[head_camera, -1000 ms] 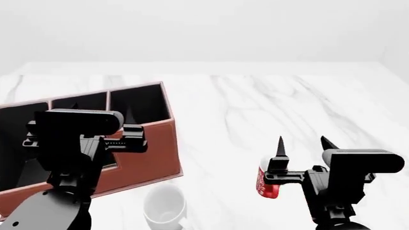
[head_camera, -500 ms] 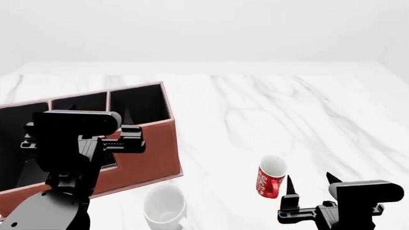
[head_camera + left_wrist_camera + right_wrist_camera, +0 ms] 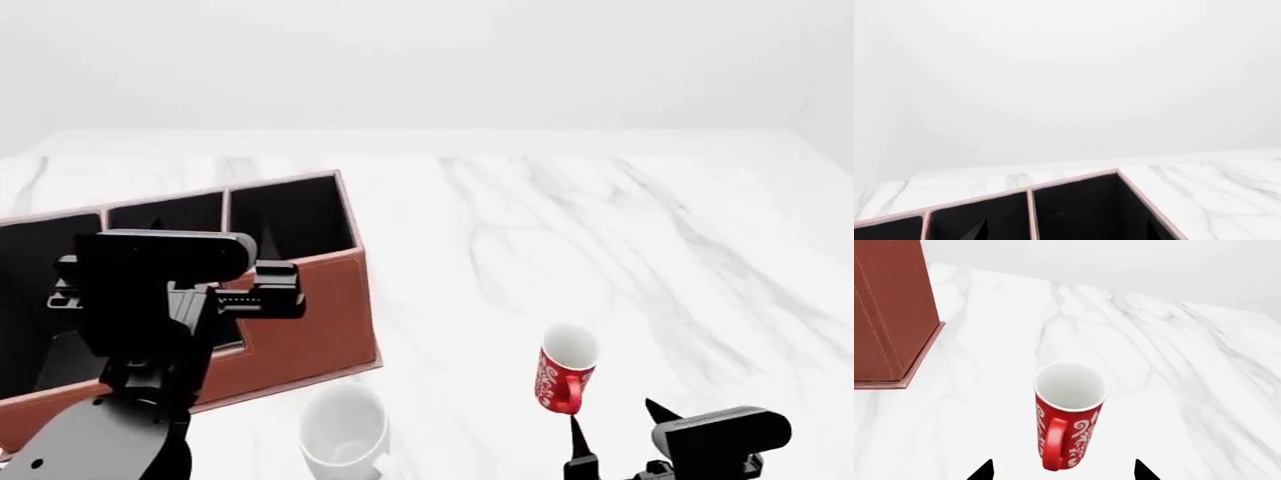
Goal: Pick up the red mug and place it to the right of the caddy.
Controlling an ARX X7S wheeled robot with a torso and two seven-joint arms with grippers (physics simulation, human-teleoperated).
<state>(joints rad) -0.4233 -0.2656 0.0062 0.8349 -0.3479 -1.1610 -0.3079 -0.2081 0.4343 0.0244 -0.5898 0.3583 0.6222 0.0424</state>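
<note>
2 of my fingertips sit spread apart on my right gripper [image 3: 611,435], released, just short of the red mug [image 3: 565,367]. It stands upright on the marble table [image 3: 601,220], right of the caddy [image 3: 300,300], with bare marble between them and beyond. White swirls, white inside, handle toward me. My left gripper [image 3: 214,225] hangs over the caddy's compartments; I cannot tell its jaws' state.

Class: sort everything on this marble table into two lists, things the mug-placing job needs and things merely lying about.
Job: red mug, standing upright; caddy; right gripper, open just in front of the mug.
Lying about: white mug in front of the caddy; left gripper over the caddy.
</note>
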